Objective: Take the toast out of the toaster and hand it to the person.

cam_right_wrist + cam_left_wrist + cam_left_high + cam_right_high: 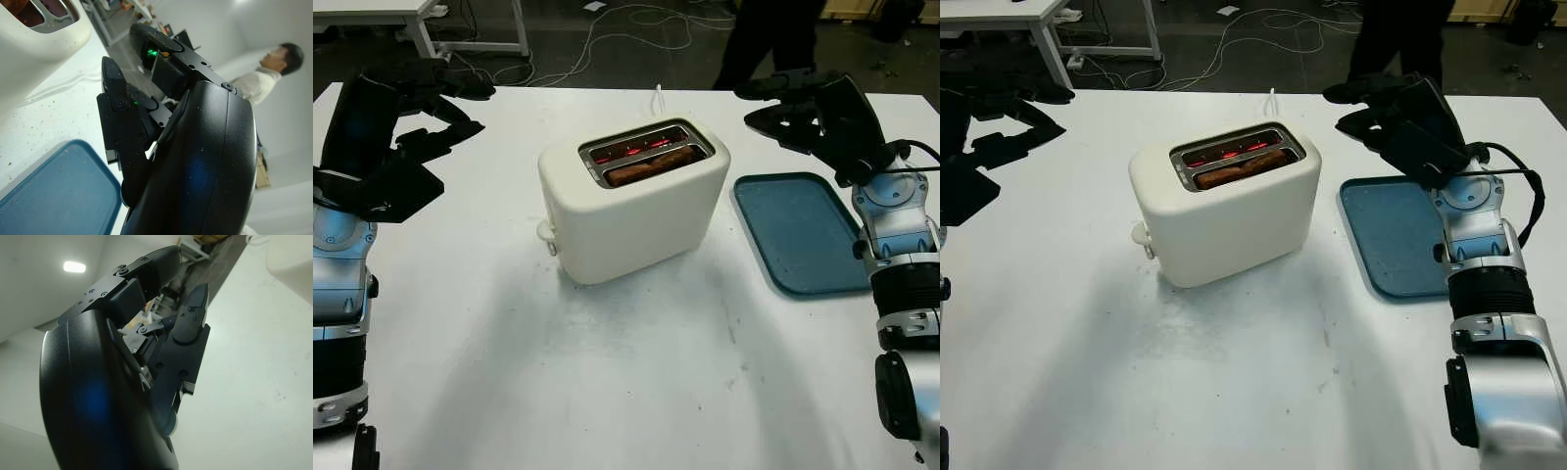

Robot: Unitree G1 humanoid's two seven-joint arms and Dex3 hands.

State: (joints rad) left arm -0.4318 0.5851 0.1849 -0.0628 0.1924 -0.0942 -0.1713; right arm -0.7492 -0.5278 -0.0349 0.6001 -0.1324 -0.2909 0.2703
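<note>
White table [607, 392] carries cream toaster [636, 211] at centre, blue tray [803, 235] just to its right. Toast [654, 164] sits in near slot, elements glowing red. Left hand [421, 108] up over table's left, released, holding nothing; right hand [1391, 113] over tray's far edge, likewise. Person [266, 73] beyond the table.

A cream toaster [631, 201] with glowing red slots, brown toast [654, 164], a blue tray [801, 233], white table [607, 372].
</note>
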